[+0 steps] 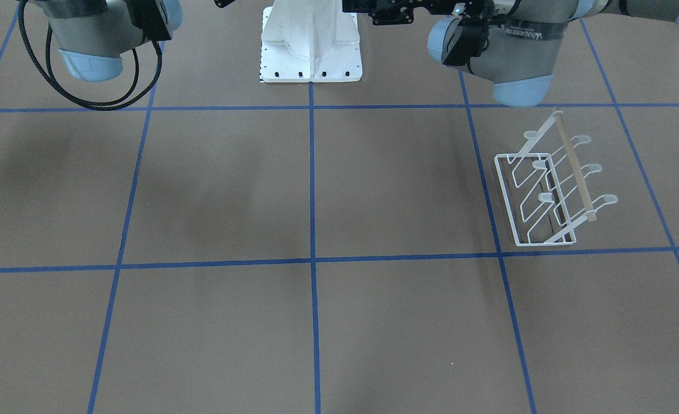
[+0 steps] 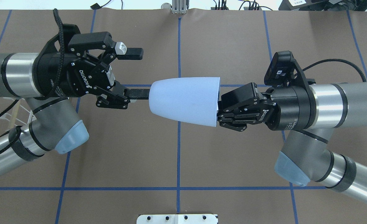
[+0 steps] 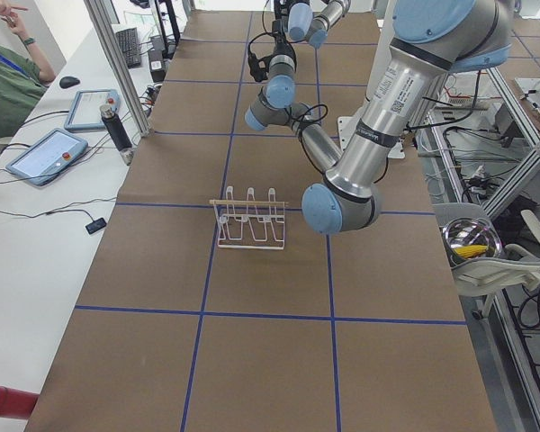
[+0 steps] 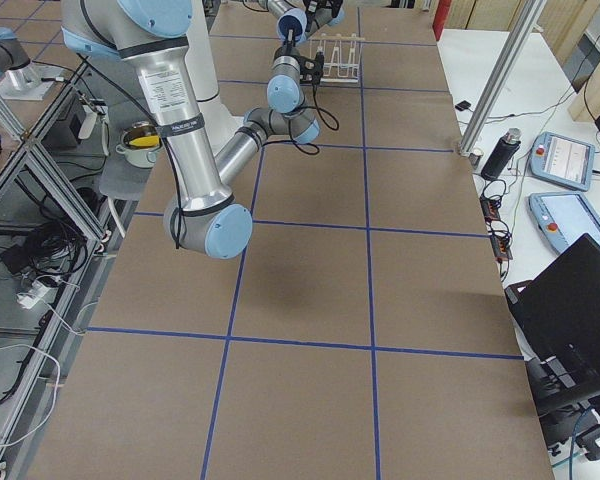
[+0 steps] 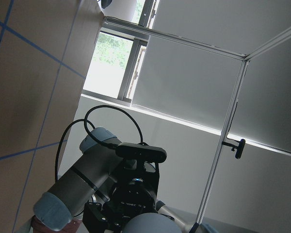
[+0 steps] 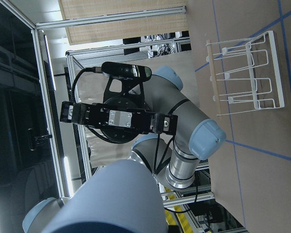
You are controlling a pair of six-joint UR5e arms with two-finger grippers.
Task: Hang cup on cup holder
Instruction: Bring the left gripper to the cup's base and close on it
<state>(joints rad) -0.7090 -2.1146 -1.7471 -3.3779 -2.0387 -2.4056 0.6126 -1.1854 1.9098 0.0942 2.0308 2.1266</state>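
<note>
One cup (image 2: 185,101) hangs level in mid-air, rim clamped by the right gripper (image 2: 220,107). The left gripper (image 2: 137,73) faces it horizontally, fingers (image 2: 133,53) spread. One cup holder (image 1: 546,184) stands on the surface (image 1: 201,190).

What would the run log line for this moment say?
right gripper: jaws shut on cup rim | left gripper: jaws open near cup base | cup holder: empty
</note>
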